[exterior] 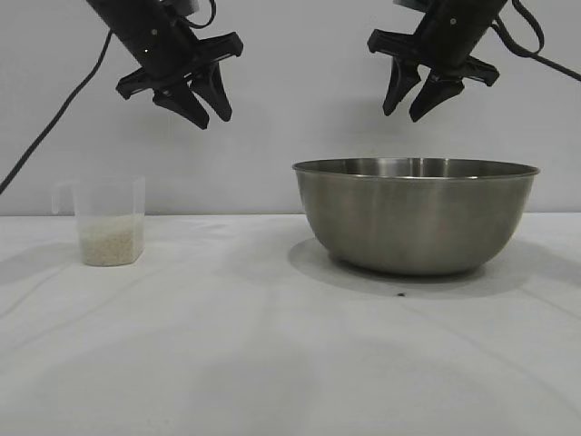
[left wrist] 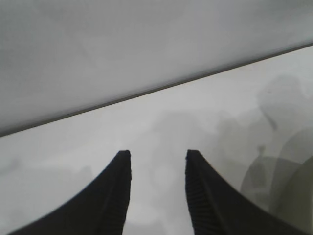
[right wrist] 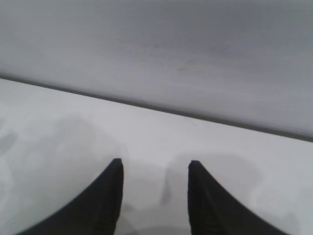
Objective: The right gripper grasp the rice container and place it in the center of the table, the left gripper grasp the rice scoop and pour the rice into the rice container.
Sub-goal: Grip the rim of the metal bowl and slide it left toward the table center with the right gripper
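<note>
Steel rice container and clear rice scoop at rest on white worktop point(exterior: 272, 363); both claws raised, parted, empty.

Rice container point(exterior: 416, 216), right of centre: probably rigid, smooth, slippery, fairly weighty; best pinched at rolled rim. Rice scoop point(exterior: 109, 221), well apart at left: light, thin-walled, likely easy to tip; best taken by side handle or across walls. Rice point(exterior: 111, 245) low inside, loose. Right claw point(exterior: 416, 98) above container, left claw point(exterior: 207, 102) above and right of scoop. Small dark speck point(exterior: 400, 295) before container; nothing obstructing.
</note>
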Controlling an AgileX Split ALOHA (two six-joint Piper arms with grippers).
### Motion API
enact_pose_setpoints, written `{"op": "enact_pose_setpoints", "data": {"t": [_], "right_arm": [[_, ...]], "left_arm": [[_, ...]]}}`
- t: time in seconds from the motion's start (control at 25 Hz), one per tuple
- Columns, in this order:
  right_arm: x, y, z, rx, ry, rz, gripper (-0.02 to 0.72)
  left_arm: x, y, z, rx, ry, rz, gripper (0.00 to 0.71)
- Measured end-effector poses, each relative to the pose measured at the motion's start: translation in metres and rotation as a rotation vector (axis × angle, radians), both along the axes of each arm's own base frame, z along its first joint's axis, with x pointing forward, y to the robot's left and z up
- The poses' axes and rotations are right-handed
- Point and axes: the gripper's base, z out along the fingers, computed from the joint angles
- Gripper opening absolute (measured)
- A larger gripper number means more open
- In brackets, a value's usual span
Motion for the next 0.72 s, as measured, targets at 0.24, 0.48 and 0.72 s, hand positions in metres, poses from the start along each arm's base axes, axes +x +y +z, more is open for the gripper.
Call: {"op": "enact_pose_setpoints", "data": {"t": [0.24, 0.48, 0.72], "right_arm": [[0.000, 0.000, 0.000, 0.002, 0.000, 0.000, 0.257], [-0.003, -0.001, -0.003, -0.004, 0.047, 0.017, 0.257], [-0.014, -0.027, 0.011, -0.009, 0.149, 0.025, 0.257]], "left_arm": [[0.000, 0.000, 0.000, 0.009, -0.001, -0.003, 0.211], [-0.001, 0.000, -0.001, 0.011, 0.004, -0.007, 0.211], [-0.004, -0.001, 0.000, 0.016, 0.033, -0.031, 0.211]]}}
